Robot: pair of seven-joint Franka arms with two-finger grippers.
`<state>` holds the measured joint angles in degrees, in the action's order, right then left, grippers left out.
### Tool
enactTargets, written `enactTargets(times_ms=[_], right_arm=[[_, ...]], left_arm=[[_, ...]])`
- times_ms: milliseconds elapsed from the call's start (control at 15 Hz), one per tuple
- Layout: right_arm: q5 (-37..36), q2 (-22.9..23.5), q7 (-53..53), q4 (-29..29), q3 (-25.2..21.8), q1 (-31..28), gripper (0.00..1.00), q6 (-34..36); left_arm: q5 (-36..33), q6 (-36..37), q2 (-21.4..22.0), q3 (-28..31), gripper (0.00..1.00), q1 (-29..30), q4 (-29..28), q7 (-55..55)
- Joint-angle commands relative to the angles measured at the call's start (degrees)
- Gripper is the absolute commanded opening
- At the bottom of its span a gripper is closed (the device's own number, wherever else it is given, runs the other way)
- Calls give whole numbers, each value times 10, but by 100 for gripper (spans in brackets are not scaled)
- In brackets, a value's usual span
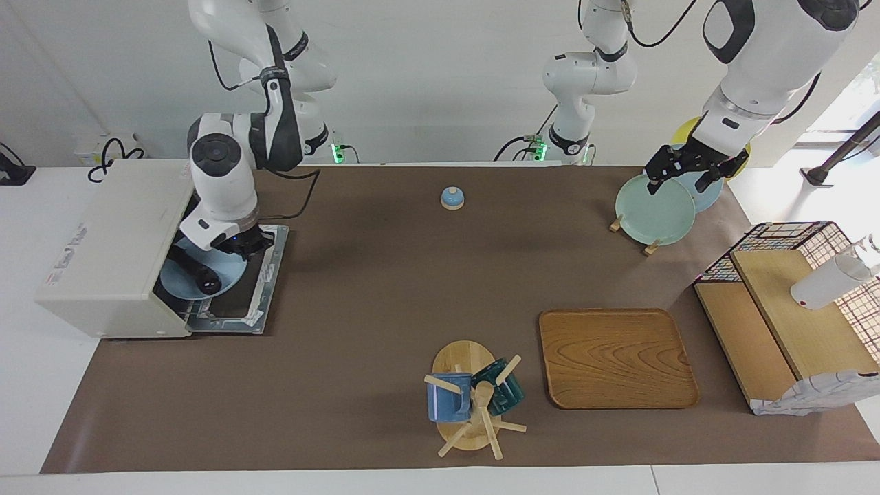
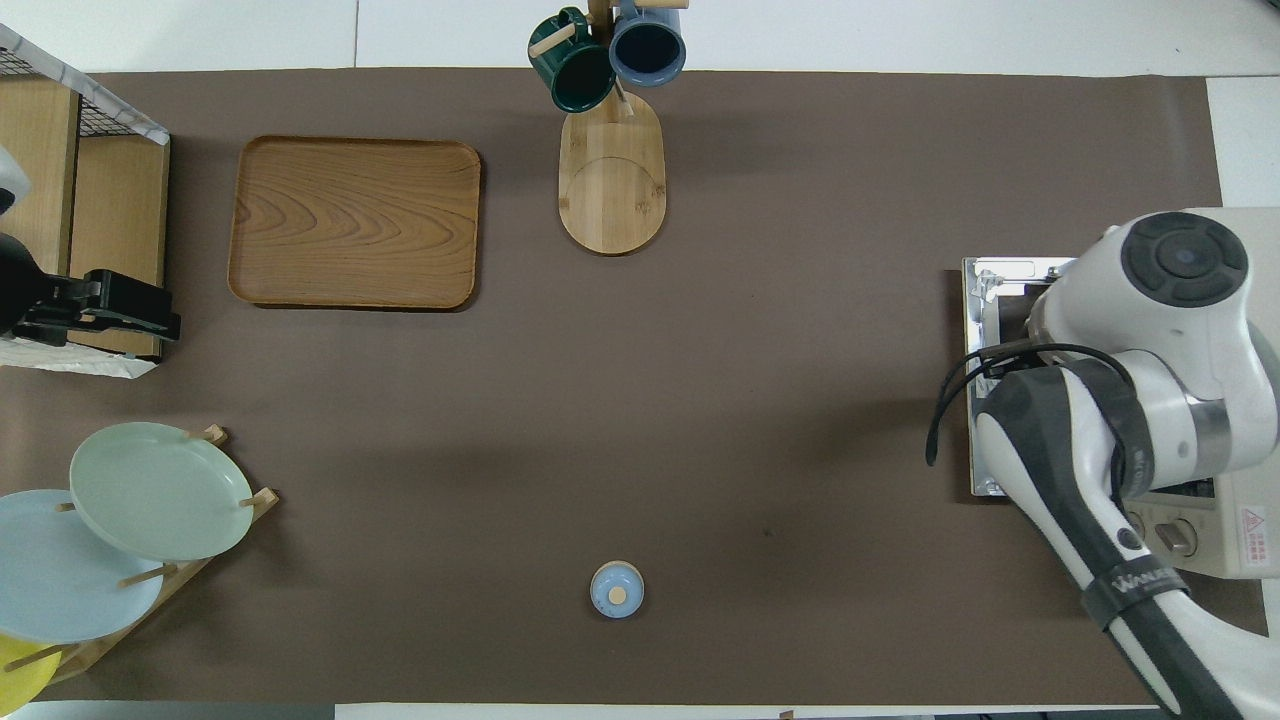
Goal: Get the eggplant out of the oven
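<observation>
Brown table mat (image 1: 385, 289), cream oven (image 1: 103, 240) with door down. Right gripper (image 1: 240, 247) pinched shut on blue plate (image 1: 223, 275). Eggplant (image 1: 196, 269) on plate, only partly out. Left gripper (image 1: 687, 172) open, waiting by wooden shelf.

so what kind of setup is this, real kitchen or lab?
Most likely a lab bench dressed as a kitchen: two robot arms at a paper-covered table, with a toaster oven, plate rack and mug tree laid out as props.
</observation>
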<state>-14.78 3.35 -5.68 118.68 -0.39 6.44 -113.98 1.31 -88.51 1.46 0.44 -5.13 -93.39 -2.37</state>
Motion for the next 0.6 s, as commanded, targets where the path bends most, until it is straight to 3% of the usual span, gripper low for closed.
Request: enactTargets(times_ms=[0,200,467,533], right_arm=[[24,36,-98,-99,8,86,0,75],[48,76,-225,-171,9,201,0,95],[46,289,-418,-461,19,322,0,216],[46,312,-443,-488,31,331,0,208]], left_arm=[[4,-11,17,-4,100,5,-21,3],[4,-10,18,-4,100,5,-21,2],[5,-12,18,-2,100,7,-21,0],[4,-12,18,-2,100,7,-21,1]])
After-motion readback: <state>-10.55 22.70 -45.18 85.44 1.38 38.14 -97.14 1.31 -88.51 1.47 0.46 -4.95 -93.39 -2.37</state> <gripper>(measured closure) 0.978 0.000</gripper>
